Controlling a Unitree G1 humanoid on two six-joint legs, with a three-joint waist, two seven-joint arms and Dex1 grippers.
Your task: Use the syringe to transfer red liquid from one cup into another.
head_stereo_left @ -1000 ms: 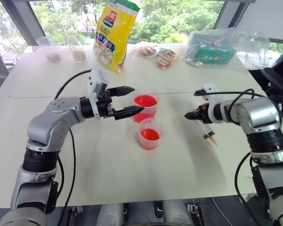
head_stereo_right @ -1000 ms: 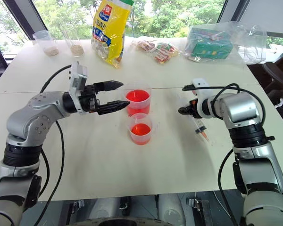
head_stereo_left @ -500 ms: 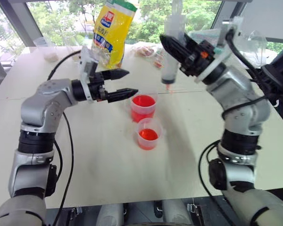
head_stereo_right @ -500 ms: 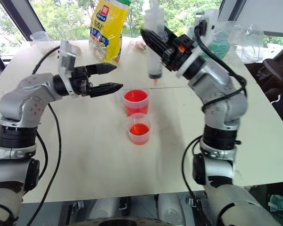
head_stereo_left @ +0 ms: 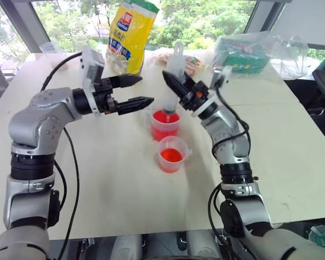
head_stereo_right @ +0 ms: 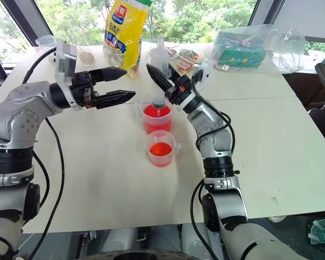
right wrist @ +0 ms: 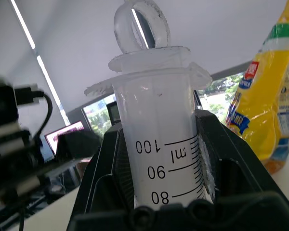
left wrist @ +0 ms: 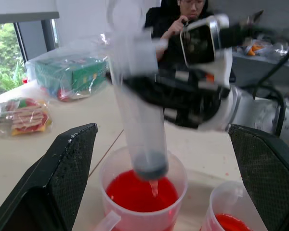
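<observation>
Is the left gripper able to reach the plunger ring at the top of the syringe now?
Probably yes. The open left gripper hangs beside the upright syringe, and its plunger ring stands free above the right gripper.

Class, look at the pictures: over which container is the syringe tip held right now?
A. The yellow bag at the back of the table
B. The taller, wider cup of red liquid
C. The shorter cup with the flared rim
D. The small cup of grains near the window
B: the right hand holds the syringe upright with its tip over the taller cup, beside the shorter cup.
</observation>
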